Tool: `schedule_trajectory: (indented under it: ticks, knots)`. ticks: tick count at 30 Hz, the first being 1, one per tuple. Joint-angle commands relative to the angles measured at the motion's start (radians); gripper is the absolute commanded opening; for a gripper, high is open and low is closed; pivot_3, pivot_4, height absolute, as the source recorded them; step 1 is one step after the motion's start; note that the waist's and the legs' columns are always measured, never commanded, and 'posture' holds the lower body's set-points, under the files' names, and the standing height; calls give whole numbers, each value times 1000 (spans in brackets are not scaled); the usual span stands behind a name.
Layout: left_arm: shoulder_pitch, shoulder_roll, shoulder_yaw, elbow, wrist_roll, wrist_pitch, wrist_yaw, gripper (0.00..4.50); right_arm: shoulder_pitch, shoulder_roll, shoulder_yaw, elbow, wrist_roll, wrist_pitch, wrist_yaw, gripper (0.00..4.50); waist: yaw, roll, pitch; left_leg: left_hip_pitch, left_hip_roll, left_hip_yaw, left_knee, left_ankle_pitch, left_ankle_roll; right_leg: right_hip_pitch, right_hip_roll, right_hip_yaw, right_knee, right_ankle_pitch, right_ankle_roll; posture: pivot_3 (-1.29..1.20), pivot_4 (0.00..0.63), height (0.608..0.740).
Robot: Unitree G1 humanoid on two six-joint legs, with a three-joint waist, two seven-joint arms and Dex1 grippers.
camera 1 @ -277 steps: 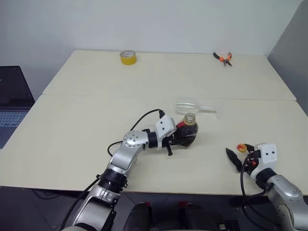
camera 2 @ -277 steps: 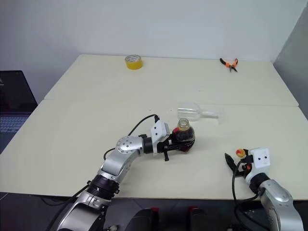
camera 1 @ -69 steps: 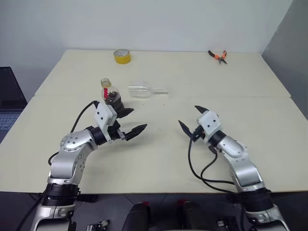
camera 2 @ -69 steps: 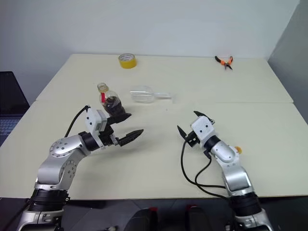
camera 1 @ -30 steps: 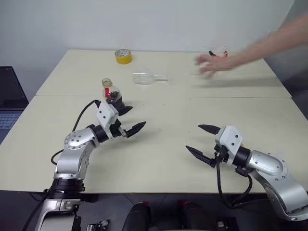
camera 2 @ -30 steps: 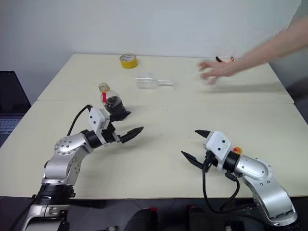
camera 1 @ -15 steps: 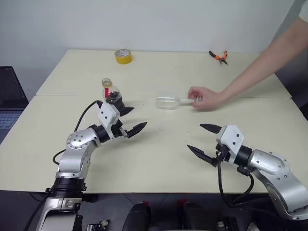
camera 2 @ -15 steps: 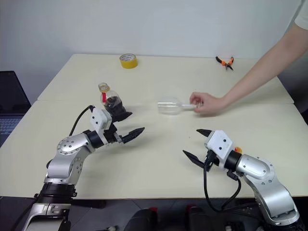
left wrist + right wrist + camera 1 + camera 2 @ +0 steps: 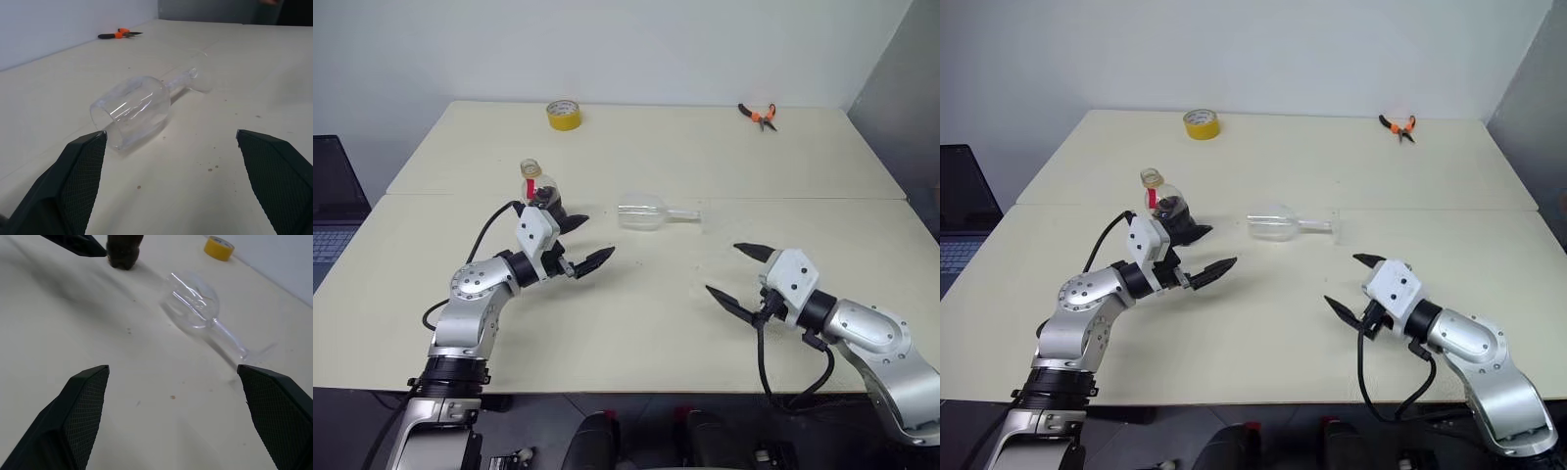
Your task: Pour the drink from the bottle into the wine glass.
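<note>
I see the wine glass [image 9: 651, 212] lying on its side on the table [image 9: 705, 147], near the middle, its open mouth toward my left arm and its stem and foot pointing toward my right. It sits between my two grippers but touches neither.

My left gripper [image 9: 582, 243] hangs some way above the tabletop with its two black fingers spread as wide as they go and nothing held between them. The glass lies ahead of it and a little to the right; in the left wrist view the bowl of the glass [image 9: 131, 111] sits between the two finger pads [image 9: 80, 171], mouth nearest the camera, still apart from them.

The bottle [image 9: 540, 197] stands upright just behind that left gripper, close to its far finger. Its top is uncapped, a red label runs down the neck, and the drink [image 9: 546, 205] fills only the lower part. In the right wrist view I see its dark base [image 9: 122, 252] beside a left finger tip.

My right gripper [image 9: 736, 274] is also fully spread and empty, held low over the near right part of the table, well apart from the glass, whose foot is the nearest part to it.

A yellow tape roll [image 9: 562, 115] and orange-handled pliers [image 9: 758, 116] lie at the far edge
</note>
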Motion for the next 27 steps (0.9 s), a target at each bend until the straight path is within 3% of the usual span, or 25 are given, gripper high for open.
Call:
schedule_trajectory:
  ticks: [1,8,18,27]
  knots:
    - [18,40,44,-36,-24,-2,-21,4500,-81,-6,53,-51,-118,11,-65,4475,-1,0,0,0,0,0,0,0,0,0,0,0,0,0,0,0,150,740]
    - [82,93,91,-44,-28,-5,-26,4500,-241,-34,252,44,-420,36,-117,4475,-3,0,0,0,1,0,-1,0,0,-1,1,0,1,-1,-1,0,150,740]
    - [134,118,83,-117,-42,52,-43,4500,-500,103,443,363,-683,19,-168,4475,-2,0,0,0,0,0,0,0,0,-1,0,0,1,-1,-1,0,150,740]
    - [115,98,67,-93,-28,33,-45,4500,-667,233,503,701,-841,-41,-273,4475,-3,0,0,0,0,1,0,0,0,-2,0,0,2,-1,-2,0,150,740]
